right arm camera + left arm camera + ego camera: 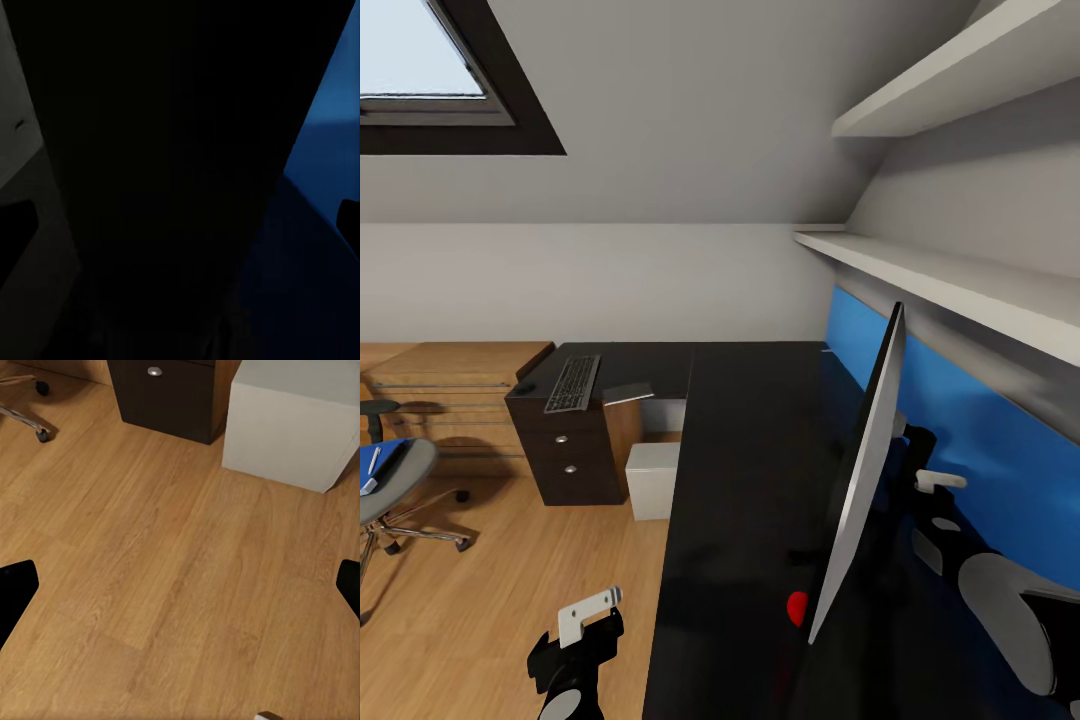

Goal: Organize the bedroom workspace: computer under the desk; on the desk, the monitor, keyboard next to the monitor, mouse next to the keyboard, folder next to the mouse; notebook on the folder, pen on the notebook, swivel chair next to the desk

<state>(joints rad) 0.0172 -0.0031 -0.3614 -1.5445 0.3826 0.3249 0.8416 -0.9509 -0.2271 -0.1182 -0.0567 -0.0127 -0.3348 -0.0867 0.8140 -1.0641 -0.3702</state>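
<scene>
Monitor (860, 470), thin with a silver-grey edge, stands edge-on on the glossy black desk (745, 480), the right gripper (935, 482) behind it, jaws apart. Flat keyboard (572, 383) lies on the desk's far end above dark drawers (575, 455). Boxy pale computer (653, 480) sits underneath. Blue folder (380, 462) rests on the grey chair (395, 485). Left gripper (585, 625) hangs over the wood floor (165, 585), jaws apart.

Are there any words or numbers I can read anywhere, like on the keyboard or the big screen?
No text can be read in any picture.
Keyboard: keys too small to read.
Monitor: seen edge-on, only a red dot low by its near corner, no label.
Computer: plain, no markings.
</scene>
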